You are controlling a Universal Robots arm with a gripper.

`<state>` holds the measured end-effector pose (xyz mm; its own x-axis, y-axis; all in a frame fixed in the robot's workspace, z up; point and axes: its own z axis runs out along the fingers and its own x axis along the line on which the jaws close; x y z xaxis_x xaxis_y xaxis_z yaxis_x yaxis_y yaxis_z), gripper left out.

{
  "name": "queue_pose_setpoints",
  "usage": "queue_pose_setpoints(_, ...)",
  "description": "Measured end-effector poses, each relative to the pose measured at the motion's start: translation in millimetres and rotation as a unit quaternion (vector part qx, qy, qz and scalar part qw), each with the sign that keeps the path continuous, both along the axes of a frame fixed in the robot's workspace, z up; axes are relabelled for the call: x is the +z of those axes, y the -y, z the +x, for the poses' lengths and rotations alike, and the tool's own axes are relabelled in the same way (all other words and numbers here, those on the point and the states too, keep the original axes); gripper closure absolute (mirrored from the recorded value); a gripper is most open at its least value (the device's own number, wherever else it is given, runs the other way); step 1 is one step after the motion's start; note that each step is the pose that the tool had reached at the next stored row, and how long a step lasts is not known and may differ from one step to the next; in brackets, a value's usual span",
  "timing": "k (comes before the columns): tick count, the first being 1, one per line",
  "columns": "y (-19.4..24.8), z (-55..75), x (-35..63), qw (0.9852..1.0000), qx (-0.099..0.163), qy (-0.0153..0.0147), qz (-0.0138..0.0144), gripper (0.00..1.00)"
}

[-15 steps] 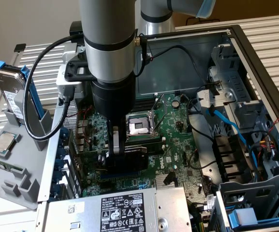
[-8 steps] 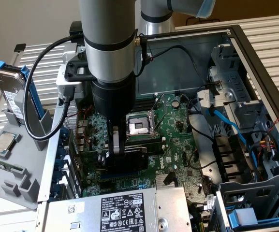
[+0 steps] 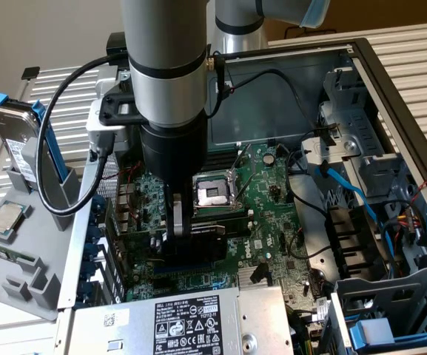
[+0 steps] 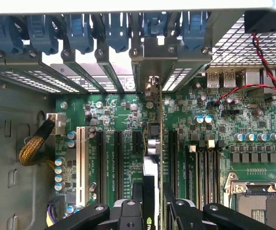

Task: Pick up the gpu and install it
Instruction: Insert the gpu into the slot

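From the exterior view's left, you see the gray fixture [image 3: 21,259] holding a hard drive [image 3: 17,140]. The gripper [image 3: 186,233] is clenched on the gpu [image 4: 153,158] (held edge-on), standing over the motherboard [image 3: 272,200] slots inside the case [image 3: 391,96].

Around my black two-fingered gripper [image 4: 151,203] the green motherboard [image 4: 214,143] leaves little room: long black expansion slots [image 4: 116,158] flank it, blue plastic slot latches [image 4: 114,31] wall the far edge, and the silver processor socket [image 3: 214,192] stands just beside.
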<state>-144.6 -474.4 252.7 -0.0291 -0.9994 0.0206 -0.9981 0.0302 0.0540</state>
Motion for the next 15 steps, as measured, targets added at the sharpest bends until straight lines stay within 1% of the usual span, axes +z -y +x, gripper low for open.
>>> queue_pose_setpoints(15, 0.0, -2.0, -0.3, 1.0, 0.0, 0.0003, 0.0001, 0.73)
